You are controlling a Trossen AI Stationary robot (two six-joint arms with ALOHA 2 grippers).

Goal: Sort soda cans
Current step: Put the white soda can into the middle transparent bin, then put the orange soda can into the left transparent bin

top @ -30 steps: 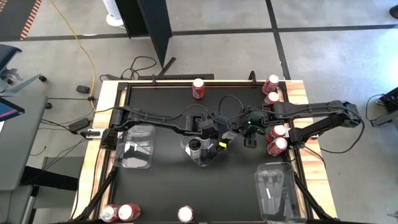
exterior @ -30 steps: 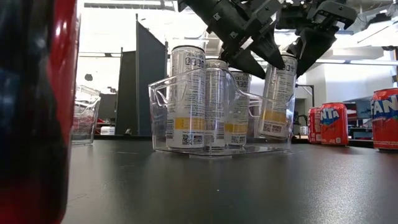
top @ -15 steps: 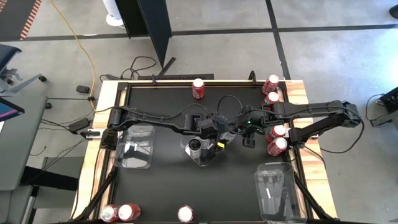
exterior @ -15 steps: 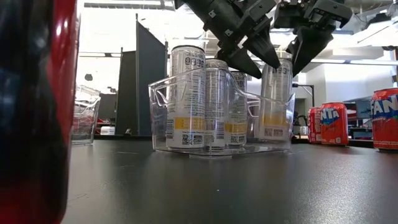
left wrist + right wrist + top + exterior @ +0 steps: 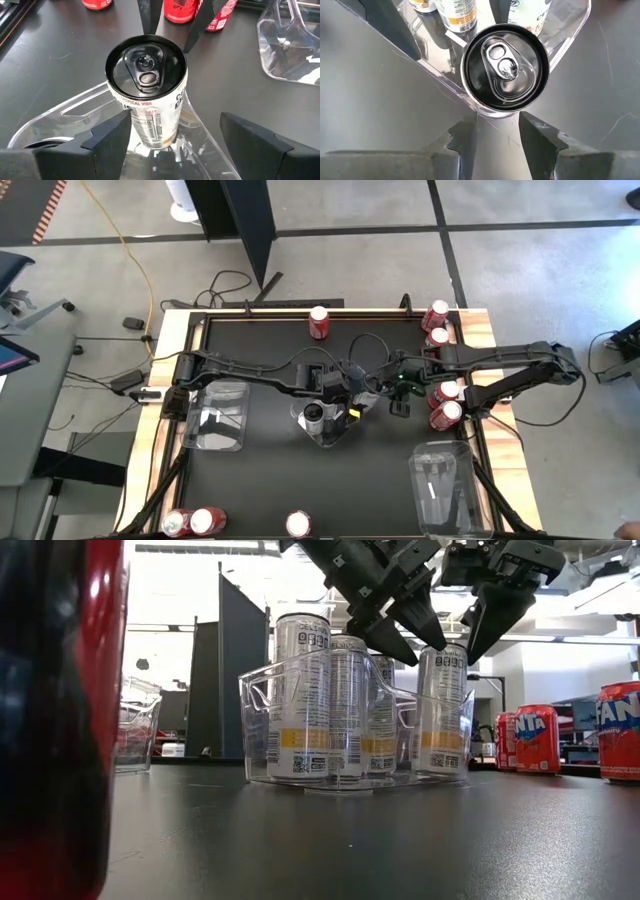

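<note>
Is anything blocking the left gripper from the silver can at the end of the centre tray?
Nothing visible does. The left gripper hangs open just above the silver can, which stands in the clear tray. The right gripper, also open, sits close alongside, not between them.

cans (image 5: 345,705) in tray (image 5: 262,735), seemingly mid-table

overhead, table-level and both close wrist cameras share the silver can (image 5: 440,705).

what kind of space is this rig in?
Likely a robotics lab or workshop: bare concrete floor with a yellow cable trailing across it, dark partition panel, and a wood-edged work table.
</note>
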